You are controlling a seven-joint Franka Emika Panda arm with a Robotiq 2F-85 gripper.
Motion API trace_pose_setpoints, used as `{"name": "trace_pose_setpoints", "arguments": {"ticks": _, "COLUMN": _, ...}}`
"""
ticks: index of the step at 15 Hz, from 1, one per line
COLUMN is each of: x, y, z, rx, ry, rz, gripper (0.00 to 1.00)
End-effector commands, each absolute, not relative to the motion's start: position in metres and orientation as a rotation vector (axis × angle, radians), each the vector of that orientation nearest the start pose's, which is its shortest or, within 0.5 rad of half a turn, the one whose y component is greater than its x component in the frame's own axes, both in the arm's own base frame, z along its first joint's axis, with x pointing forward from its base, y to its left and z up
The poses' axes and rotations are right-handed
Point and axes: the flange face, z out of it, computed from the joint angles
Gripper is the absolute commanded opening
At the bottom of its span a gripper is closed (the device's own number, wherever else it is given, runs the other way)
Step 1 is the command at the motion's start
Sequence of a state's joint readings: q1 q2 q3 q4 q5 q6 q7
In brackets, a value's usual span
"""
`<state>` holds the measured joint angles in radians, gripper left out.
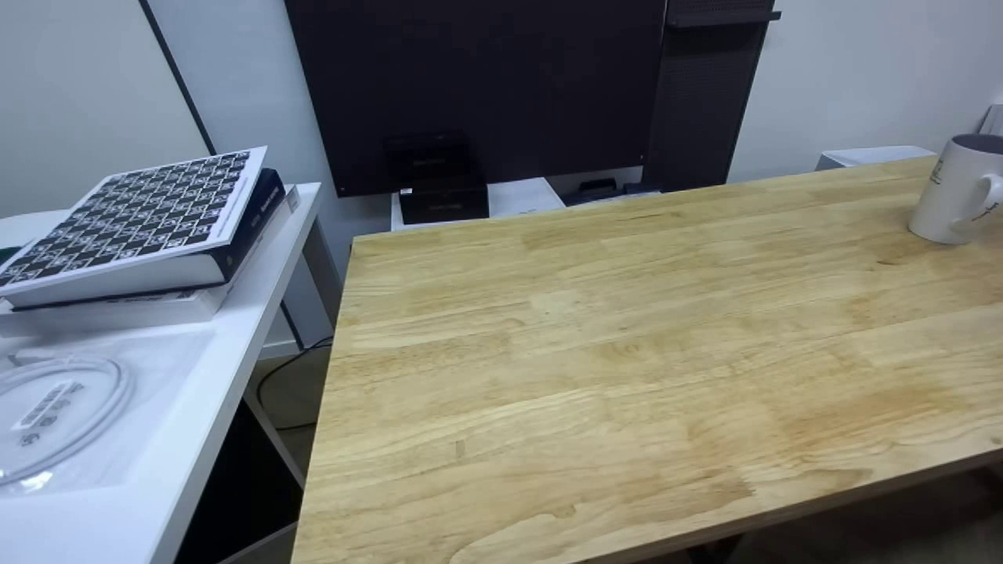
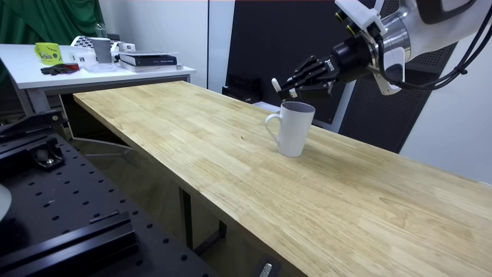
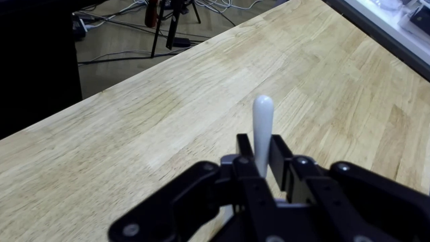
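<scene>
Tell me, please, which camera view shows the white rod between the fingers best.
The wrist view shows the white rod best: close up, its rounded end and part of its shaft project past the fingers. In an exterior view, only its end shows clearly, and much smaller. It appears in no further view.

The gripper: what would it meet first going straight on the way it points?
Likely the wooden tabletop, ahead and below, if the gripper clears the white mug. The mug looks close under the fingers, but depth is unclear, so brushing it first is possible.
</scene>
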<state>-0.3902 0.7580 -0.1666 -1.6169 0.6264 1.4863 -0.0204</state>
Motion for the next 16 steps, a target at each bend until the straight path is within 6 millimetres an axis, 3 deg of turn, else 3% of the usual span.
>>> {"name": "trace_pose_setpoints", "arguments": {"ticks": 1, "x": 0.555, "y": -0.244, "z": 0.157, "rx": -2.164, "ry": 0.899, "rz": 0.852, "gripper": 0.52}}
{"name": "trace_pose_setpoints", "arguments": {"ticks": 5, "x": 0.562, "y": -0.231, "z": 0.166, "rx": -2.247, "ry": 0.858, "rz": 0.839, "gripper": 0.80}}
{"name": "trace_pose_setpoints", "arguments": {"ticks": 8, "x": 0.565, "y": -0.207, "z": 0.182, "rx": -2.440, "ry": 0.763, "rz": 0.814, "gripper": 0.99}}
{"name": "trace_pose_setpoints", "arguments": {"ticks": 16, "x": 0.561, "y": -0.123, "z": 0.247, "rx": -2.823, "ry": 0.397, "rz": 0.694, "gripper": 1.00}}
